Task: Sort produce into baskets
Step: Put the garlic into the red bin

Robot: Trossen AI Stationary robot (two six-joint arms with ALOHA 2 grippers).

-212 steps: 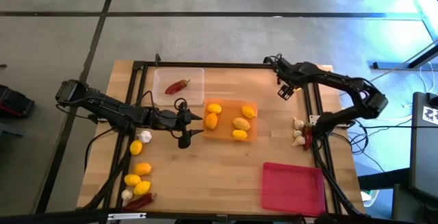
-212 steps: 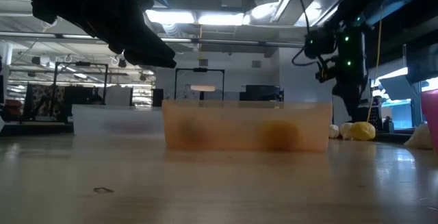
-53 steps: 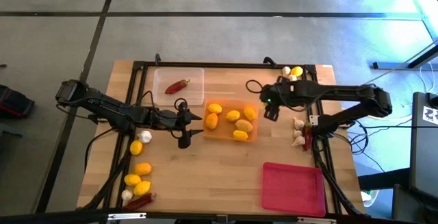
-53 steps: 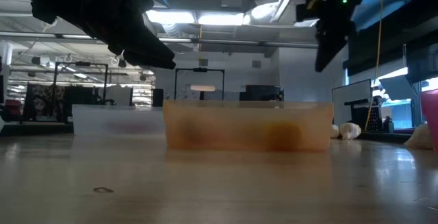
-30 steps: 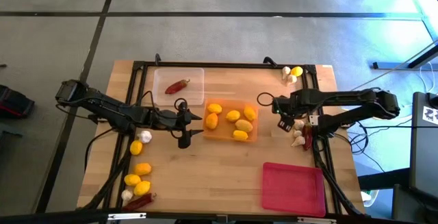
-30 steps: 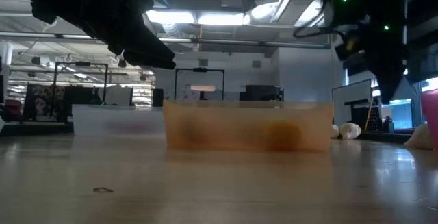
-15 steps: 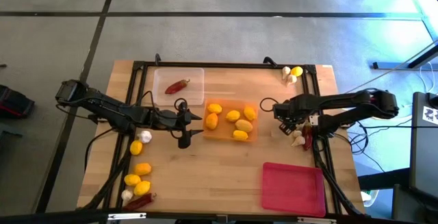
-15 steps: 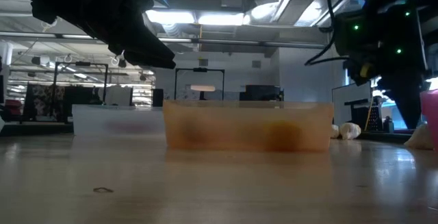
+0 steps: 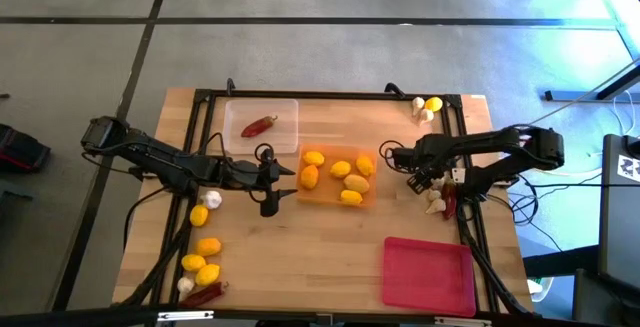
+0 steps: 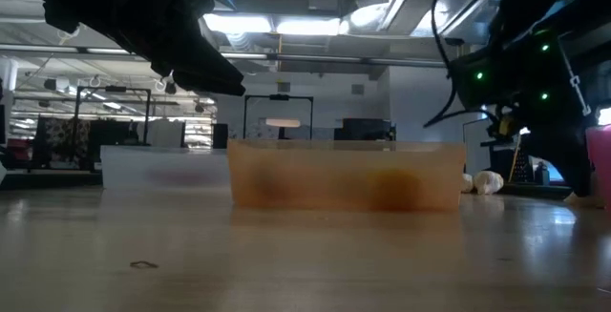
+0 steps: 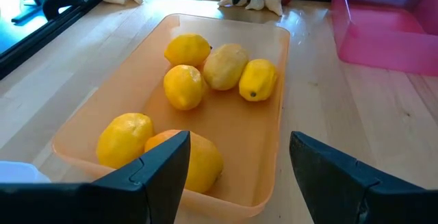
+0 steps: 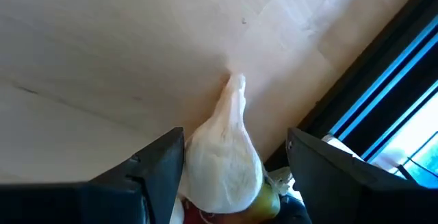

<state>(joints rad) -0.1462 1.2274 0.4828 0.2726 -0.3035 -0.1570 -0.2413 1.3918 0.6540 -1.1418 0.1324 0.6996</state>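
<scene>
Pale wooden table [image 9: 300,237], black frame rails along edges. Red-pink rectangular plastic tray [image 9: 428,275] well apart from both jaws. Orange shallow plastic tray [image 11: 130,114] just ahead of left gripper [image 11: 236,172], jaws open, empty; six yellow oval lemons [image 11: 222,65] inside. Clear translucent tray [image 9: 261,125] near left gripper, one dark red chili pepper [image 9: 258,125] in it. Right gripper [image 12: 233,166] low over table, jaws open either side of whitish garlic bulb [image 12: 224,155], not closed on it. More lemons, garlic, chili loose at table edges.
</scene>
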